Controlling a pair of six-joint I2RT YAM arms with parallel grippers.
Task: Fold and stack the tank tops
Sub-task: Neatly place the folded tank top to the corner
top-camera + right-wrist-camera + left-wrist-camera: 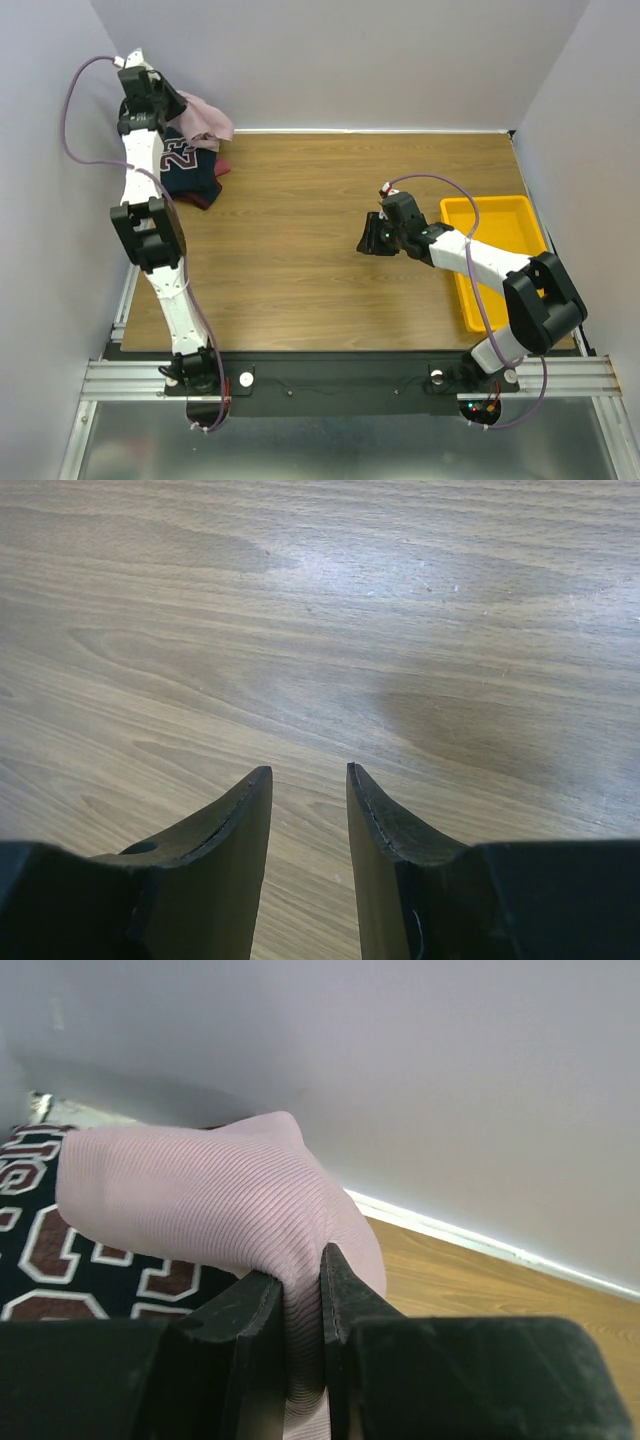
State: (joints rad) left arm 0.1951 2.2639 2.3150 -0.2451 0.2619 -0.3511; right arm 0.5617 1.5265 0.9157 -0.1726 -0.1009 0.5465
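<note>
One pink tank top (200, 1200) pinched inside left pincer (301, 1272).

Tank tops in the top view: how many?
3, piled far-left: pink tank top pinched in left gripper, navy "23" tank top beneath it, maroon tank top edge under that. Others may be hidden.

Maroon tank top (200, 203) mostly under navy tank top (192, 178); lettering (176, 156) partly behind left arm (141, 165)

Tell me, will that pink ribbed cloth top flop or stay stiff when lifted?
Probably floppy: the dusty pink ribbed cloth top bulges and sags around the left jaws pinching it. Likely light, as that small pinch carries the fold. Its ribbed knit probably resists slipping.
</note>
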